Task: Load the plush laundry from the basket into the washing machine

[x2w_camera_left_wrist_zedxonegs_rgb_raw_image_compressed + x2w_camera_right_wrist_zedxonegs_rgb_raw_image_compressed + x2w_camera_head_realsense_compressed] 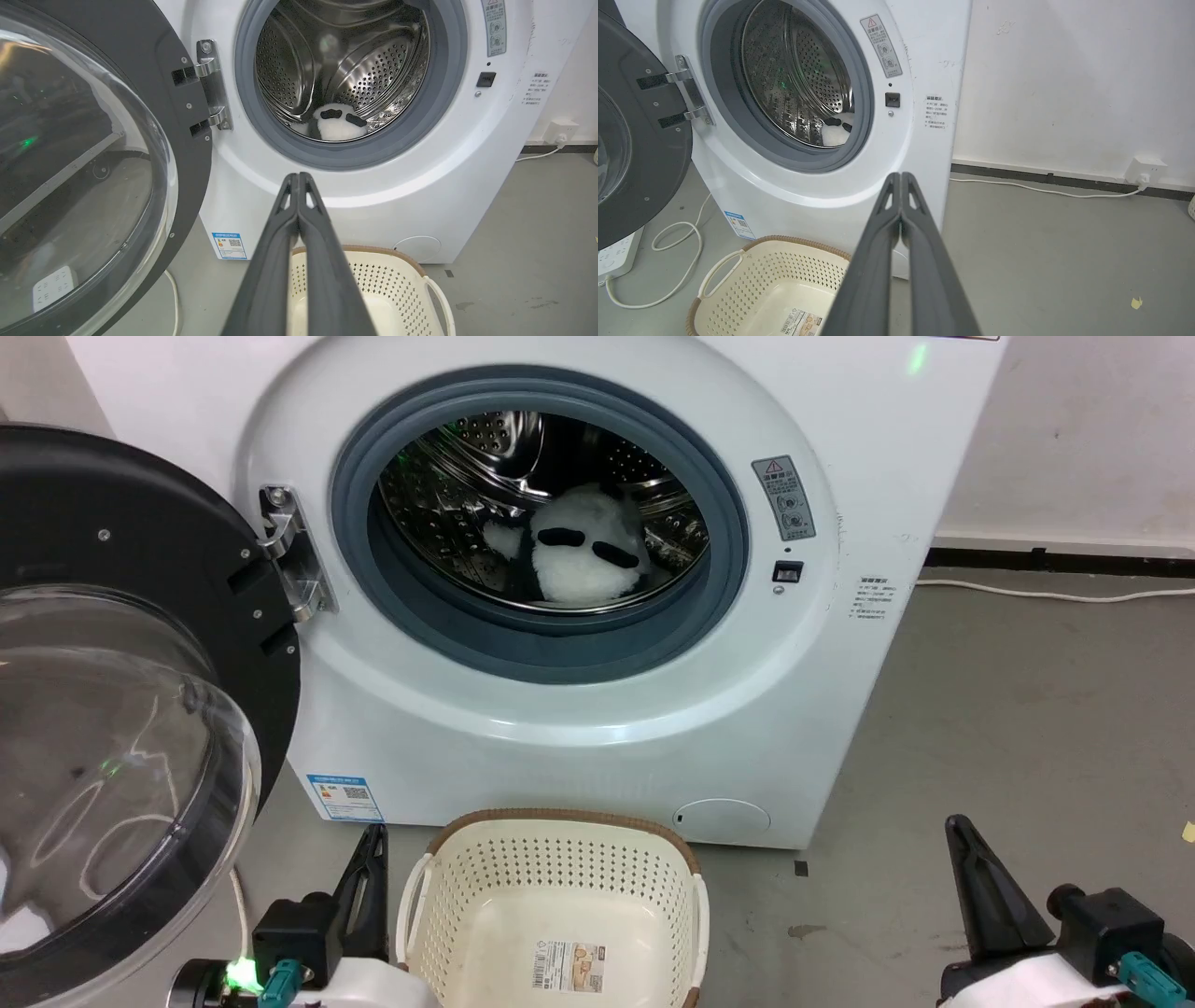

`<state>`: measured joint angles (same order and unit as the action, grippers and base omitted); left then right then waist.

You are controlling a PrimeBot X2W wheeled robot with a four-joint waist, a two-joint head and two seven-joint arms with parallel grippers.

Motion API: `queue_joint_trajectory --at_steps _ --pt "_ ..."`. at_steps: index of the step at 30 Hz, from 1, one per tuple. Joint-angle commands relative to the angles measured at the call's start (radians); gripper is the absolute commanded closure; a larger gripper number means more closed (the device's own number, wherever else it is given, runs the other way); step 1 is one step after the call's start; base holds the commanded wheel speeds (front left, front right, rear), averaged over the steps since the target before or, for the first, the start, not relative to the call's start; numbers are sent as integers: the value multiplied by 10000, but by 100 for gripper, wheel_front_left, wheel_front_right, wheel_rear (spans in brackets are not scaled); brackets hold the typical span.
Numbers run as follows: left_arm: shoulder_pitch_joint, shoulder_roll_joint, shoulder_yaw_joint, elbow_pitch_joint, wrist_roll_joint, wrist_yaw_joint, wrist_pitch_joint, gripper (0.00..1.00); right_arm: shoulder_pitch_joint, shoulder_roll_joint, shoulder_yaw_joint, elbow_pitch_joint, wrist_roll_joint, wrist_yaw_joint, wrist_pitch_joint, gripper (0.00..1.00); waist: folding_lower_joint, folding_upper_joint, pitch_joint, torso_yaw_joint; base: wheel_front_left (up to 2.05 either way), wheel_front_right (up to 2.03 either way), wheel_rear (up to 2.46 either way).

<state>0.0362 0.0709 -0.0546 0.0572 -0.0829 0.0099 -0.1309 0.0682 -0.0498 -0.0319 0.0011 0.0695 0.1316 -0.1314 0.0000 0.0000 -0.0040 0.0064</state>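
Lying in the drum [448, 495] of the washing machine [597, 737], the plush laundry [583, 560] looks loaded, and the basket [560, 819] on the floor [980, 728] holds just its label [569, 966]. Left pincer [376, 840] and right pincer [957, 833] are closed, empty; the door [140, 523] stands open.

A fluffy white plush panda [583, 555] with black patches lies low in the perforated steel drum [448, 495] of the white front-loading washing machine [579, 747]. The machine's black-framed domed door [121, 709] stands open at left. A cream perforated oval basket [560, 877] with a brown rim stands upright and empty on the floor just before the machine.
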Motion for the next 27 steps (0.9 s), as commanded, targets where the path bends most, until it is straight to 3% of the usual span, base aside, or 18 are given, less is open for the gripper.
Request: queue_joint_trajectory --at_steps 1,27 --pt "-155 -49 22 -70 89 -27 57 100 -218 -2 15 -6 -82 -5 58 100 0 0 0 -1 0 0 0" --pt "-250 -121 261 -300 428 -60 630 100 -431 -3 154 -8 -363 -7 633 100 0 0 18 -30 0 0 0"
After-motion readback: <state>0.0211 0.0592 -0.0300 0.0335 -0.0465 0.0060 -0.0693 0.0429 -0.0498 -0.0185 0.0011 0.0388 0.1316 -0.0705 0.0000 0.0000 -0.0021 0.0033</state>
